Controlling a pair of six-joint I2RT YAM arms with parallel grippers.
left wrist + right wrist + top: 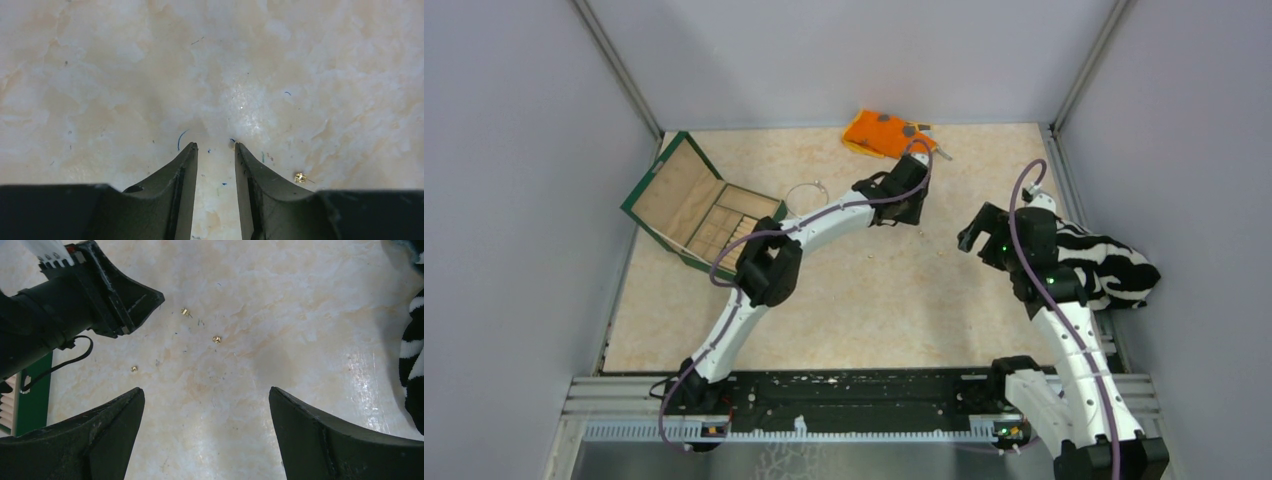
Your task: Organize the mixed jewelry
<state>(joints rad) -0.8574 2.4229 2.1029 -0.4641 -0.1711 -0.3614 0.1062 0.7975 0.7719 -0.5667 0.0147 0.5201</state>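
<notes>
My left gripper (215, 146) hangs low over the table (125, 75) and points down at it. Its two fingers (182, 175) are a little bit apart. They hold nothing, but a tiny gold bit shows between them, at the tip of one finger. Another tiny gold bit (300, 177) lies right next to the outer side of one finger (I cannot tell if it touches). My right gripper (206, 390) is spread very wide, and it holds nothing too. Three tiny gold bits (216, 339) lie loose on the table in front of it. They sit apart from each other, between my right fingers and the black body of my left gripper. The thin silver bangle (807, 184) lies flat on the table, just beside the corner of the open green box (699, 205). My left arm crosses over its near side, and it is well apart from my right gripper. The orange cloth (879, 130) is at the far edge of the table, just behind my left gripper. The striped cloth (1104, 265) is bunched up at the right edge, beside my right arm.
</notes>
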